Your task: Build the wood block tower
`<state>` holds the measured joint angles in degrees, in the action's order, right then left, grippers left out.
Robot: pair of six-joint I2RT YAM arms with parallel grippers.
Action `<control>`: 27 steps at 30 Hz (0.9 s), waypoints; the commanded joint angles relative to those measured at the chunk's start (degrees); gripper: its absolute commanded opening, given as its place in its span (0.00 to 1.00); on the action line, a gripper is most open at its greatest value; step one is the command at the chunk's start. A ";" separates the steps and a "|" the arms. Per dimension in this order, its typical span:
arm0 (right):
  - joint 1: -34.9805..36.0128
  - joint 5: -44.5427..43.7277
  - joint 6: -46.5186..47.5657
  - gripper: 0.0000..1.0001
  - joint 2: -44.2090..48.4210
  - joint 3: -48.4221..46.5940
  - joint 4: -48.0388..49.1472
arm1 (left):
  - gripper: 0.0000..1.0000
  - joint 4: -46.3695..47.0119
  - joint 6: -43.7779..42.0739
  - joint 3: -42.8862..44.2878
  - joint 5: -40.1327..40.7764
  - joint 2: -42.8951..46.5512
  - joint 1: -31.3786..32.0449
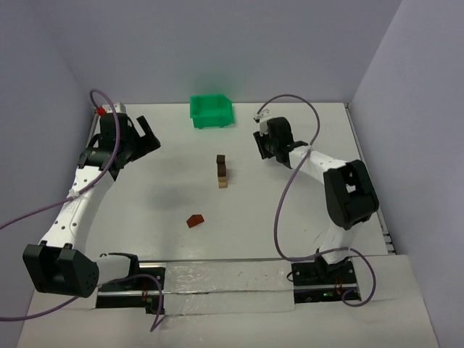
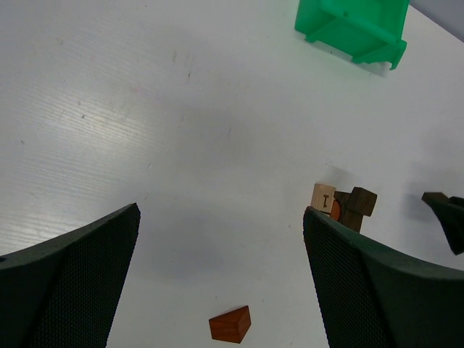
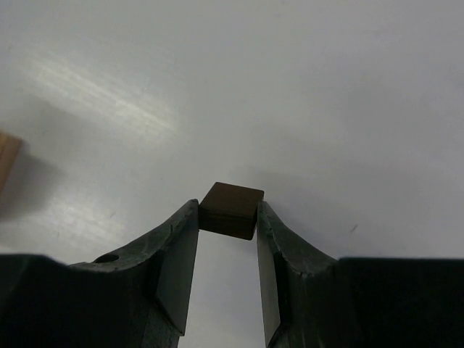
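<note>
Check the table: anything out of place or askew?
One reddish-brown wedge block lies alone, apart from the wood block tower, on its near side and not stacked. Nothing looks spilled or damaged.

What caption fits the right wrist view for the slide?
Right gripper clamps a dark brown block at its fingertips, white table beyond.

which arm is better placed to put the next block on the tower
Right. The right pincer is shut on a small dark brown wooden cube and sits nearer the narrow wood block tower. The left pincer is open, empty, farther off.
</note>
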<state>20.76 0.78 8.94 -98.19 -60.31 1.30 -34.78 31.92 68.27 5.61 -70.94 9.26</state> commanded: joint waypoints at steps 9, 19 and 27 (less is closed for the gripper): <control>-0.69 -6.35 2.05 0.00 -15.51 -20.54 -17.78 | 0.99 3.34 -2.47 2.28 1.94 0.76 -0.55; -1.16 -8.95 1.95 0.34 -11.26 -12.24 -22.30 | 0.99 3.93 -2.92 2.13 2.13 1.24 -0.73; -2.58 -5.33 -0.06 0.88 -2.29 -5.05 -24.86 | 0.99 4.28 -2.87 2.92 2.04 0.75 -0.82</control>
<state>19.47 -6.29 10.20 -105.22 -67.21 -19.35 -33.15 29.47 68.29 7.29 -70.91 8.82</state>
